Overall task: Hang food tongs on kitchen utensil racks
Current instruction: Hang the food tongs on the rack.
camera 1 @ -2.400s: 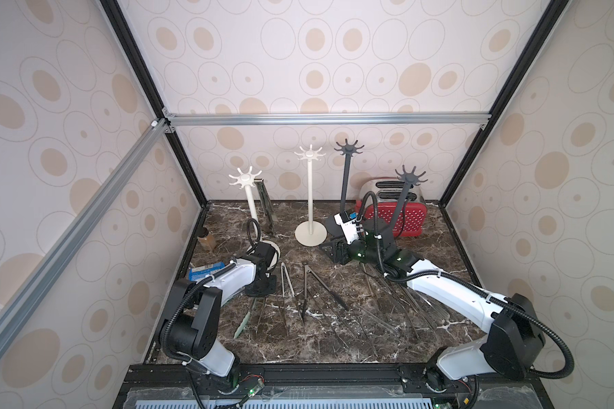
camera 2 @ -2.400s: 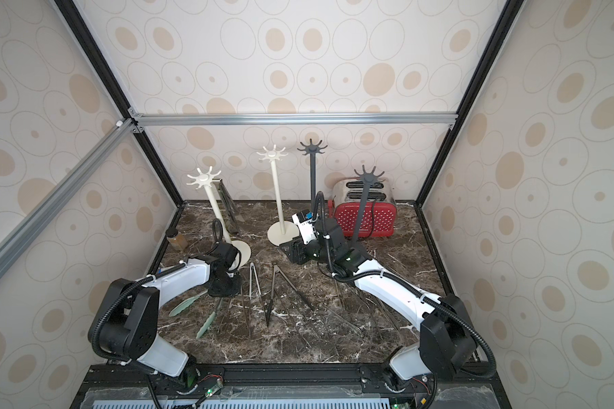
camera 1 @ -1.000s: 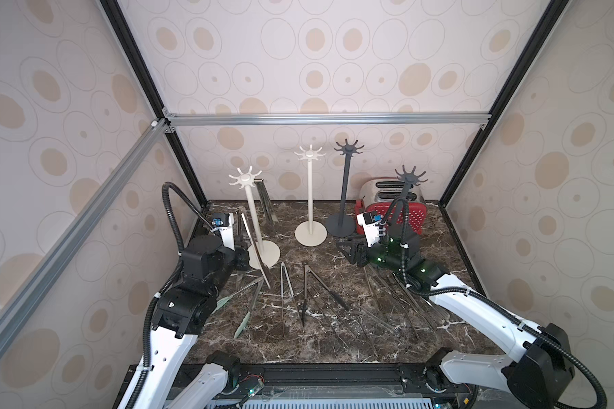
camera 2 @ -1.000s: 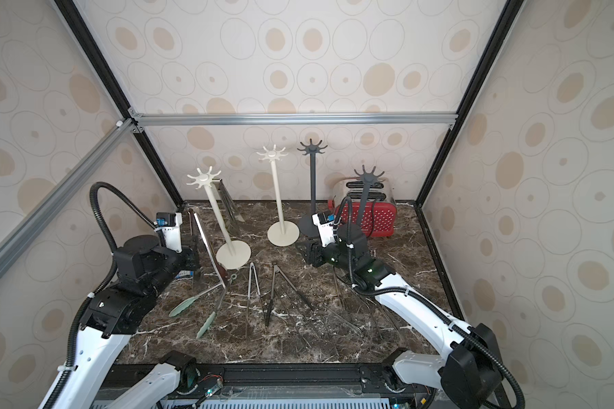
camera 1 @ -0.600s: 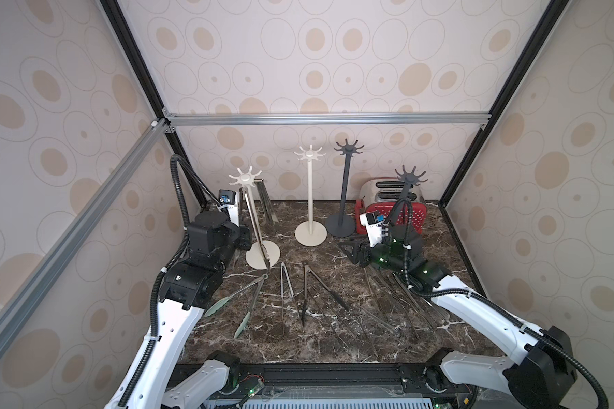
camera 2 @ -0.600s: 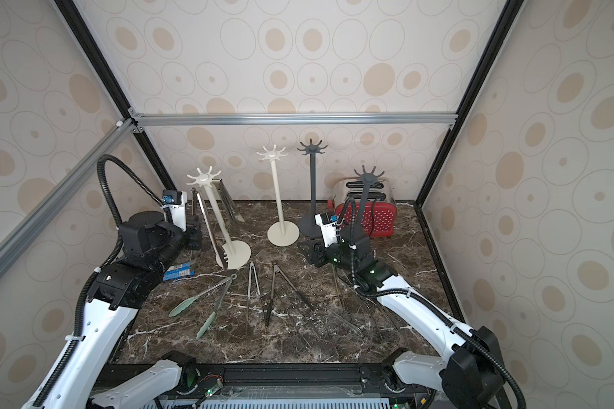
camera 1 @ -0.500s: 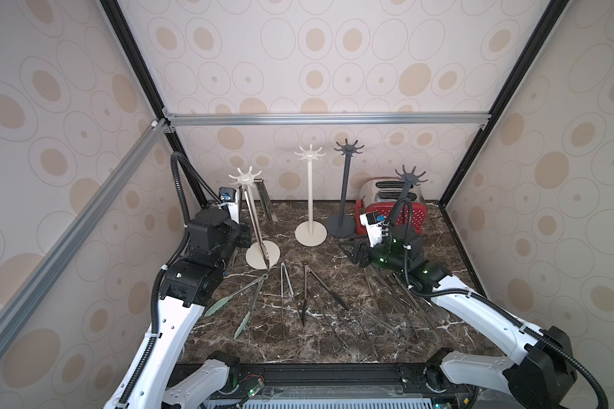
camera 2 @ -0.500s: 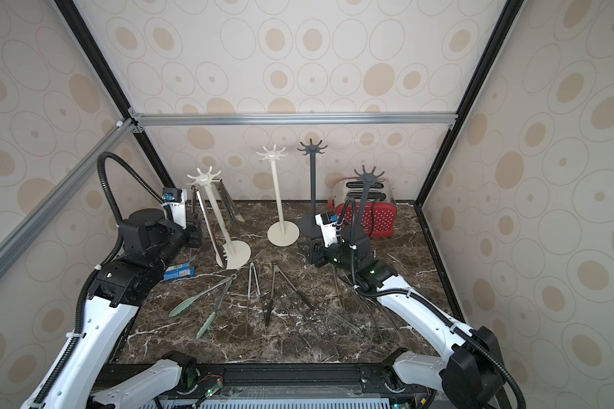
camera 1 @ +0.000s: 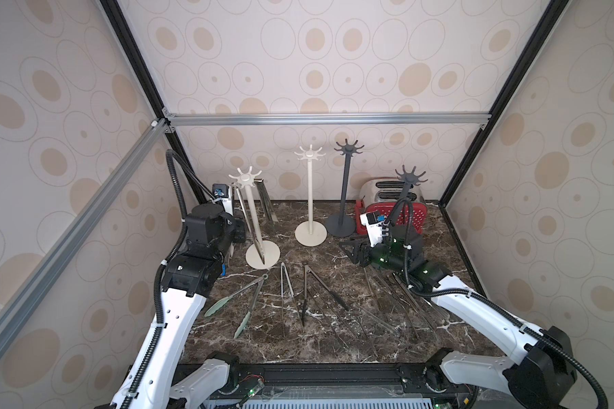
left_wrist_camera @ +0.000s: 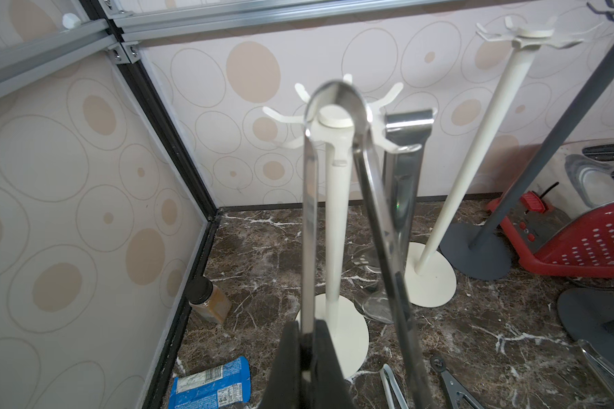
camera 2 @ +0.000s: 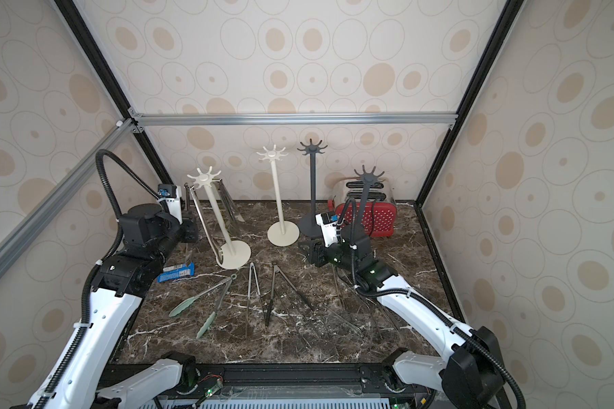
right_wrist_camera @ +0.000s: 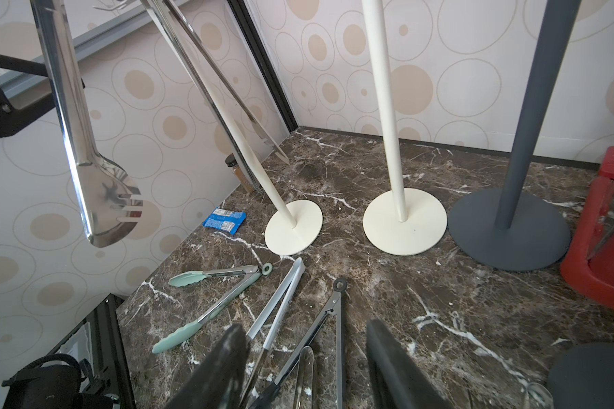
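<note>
My left gripper (left_wrist_camera: 307, 354) is shut on one arm of shiny steel food tongs (left_wrist_camera: 311, 212), held upright with the tips down. Their bend is level with the crown of the left cream rack (camera 1: 245, 176), right in front of it. Another steel pair (camera 1: 266, 205) hangs on that rack's far side. A second cream rack (camera 1: 310, 155) and two dark grey racks (camera 1: 349, 148) (camera 1: 410, 176) stand behind. My right gripper (right_wrist_camera: 309, 368) is open, high over tongs lying on the table. Green-tipped (camera 1: 241, 297), steel (camera 1: 284, 294) and black-tipped tongs (camera 1: 305, 294) lie mid-table, with several more (camera 1: 397, 297) under my right arm.
A red and silver toaster (camera 1: 390, 202) stands at the back right behind a dark rack. A blue wrapper (camera 2: 176, 274) and a small brown jar (left_wrist_camera: 208, 301) lie by the left wall. Patterned walls close in three sides.
My left arm has lifted off the table with the steel tongs and brought their bend up to the left cream rack's crown. My right arm drew back a little and now holds still.
</note>
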`<action>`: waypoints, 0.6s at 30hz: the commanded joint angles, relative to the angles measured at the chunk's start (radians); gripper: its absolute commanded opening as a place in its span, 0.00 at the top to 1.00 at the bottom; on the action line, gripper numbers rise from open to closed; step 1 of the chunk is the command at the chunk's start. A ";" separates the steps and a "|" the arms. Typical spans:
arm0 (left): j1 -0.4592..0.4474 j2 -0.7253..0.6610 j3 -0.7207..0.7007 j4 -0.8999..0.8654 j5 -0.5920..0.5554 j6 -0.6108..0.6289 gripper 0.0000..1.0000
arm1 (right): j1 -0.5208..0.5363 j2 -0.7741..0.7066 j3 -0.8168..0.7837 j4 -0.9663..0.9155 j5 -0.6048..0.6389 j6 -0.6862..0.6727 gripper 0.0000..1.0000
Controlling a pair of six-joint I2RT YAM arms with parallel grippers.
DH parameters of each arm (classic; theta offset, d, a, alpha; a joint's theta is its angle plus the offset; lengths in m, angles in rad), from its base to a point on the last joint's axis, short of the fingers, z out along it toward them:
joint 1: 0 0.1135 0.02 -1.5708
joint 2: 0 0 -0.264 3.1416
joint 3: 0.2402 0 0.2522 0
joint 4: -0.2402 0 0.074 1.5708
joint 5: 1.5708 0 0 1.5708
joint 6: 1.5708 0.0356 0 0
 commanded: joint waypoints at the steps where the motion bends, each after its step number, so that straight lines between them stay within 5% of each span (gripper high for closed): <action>1: 0.007 -0.013 0.029 0.045 0.038 -0.009 1.00 | -0.009 -0.010 -0.008 0.011 -0.011 -0.003 0.43; 18: 0.014 0.012 -0.014 0.087 0.044 0.014 1.00 | -0.015 -0.003 -0.017 0.014 -0.013 0.000 0.44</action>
